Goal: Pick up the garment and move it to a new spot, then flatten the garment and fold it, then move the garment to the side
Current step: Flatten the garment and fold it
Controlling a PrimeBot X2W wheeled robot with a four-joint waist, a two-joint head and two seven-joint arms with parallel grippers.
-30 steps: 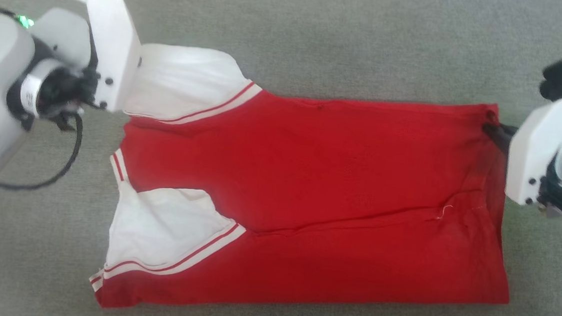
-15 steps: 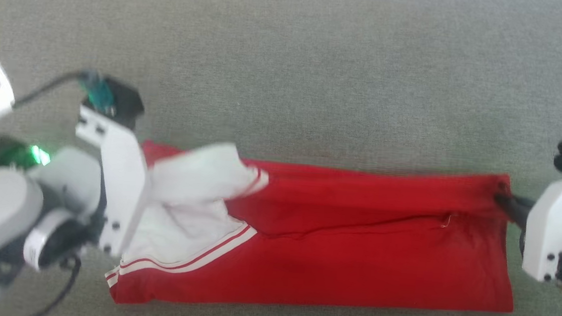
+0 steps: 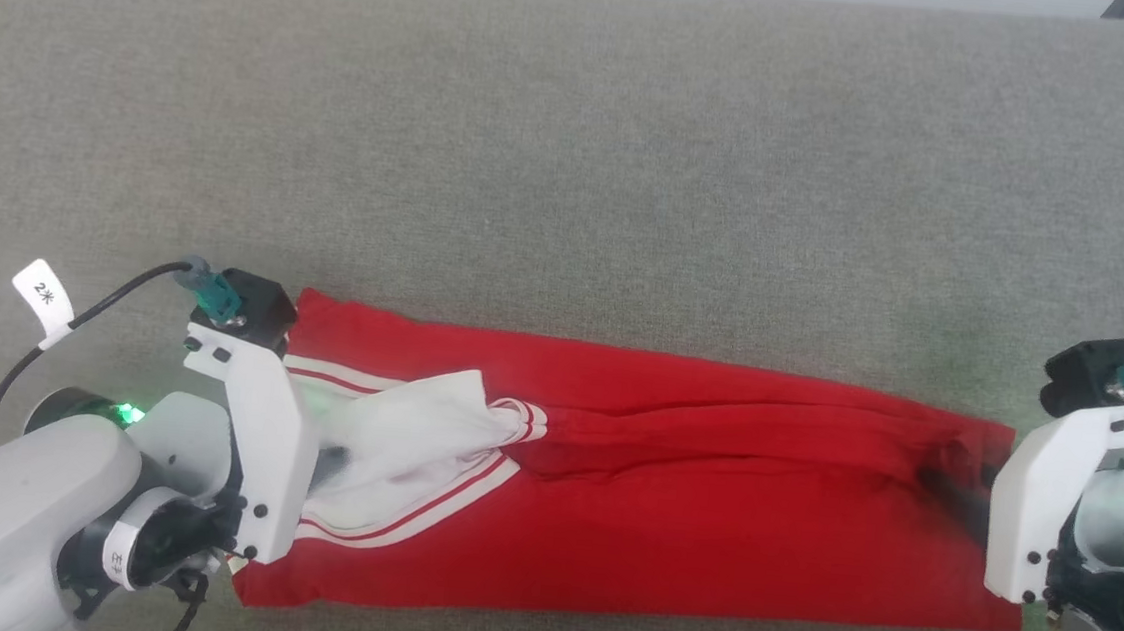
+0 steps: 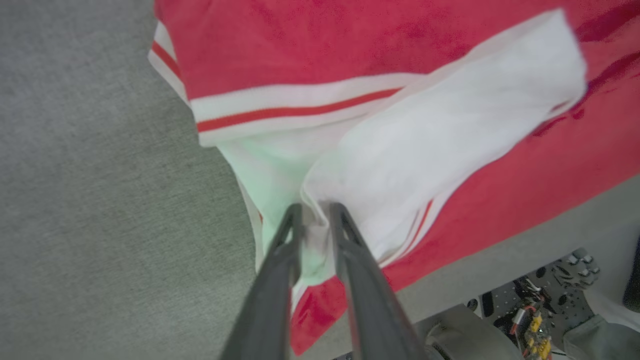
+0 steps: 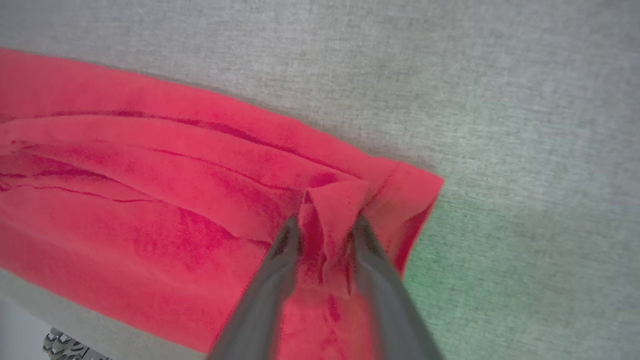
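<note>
Grey desk (image 3: pixel 575 156): garment (image 3: pixel 707 508) lay across its near part, left to right. A second earlier it was already folded once; far half was now over near half (second fold down). Left gripper (image 4: pixel 315 212) had white sleeve between its fingers, right gripper (image 5: pixel 326 227) red hem; both were opening to let go.

The garment (image 3: pixel 708 498) is lying stretched between my two claws on the surface (image 3: pixel 575 156). My left claw (image 4: pixel 312 212) is sitting at the sleeve end, with a sleeve (image 4: pixel 440 125) lying just ahead of its fingertips. My right claw (image 5: pixel 327 227) is sitting at the hem end, a fold standing between its fingers and bare surface lying beyond.
</note>
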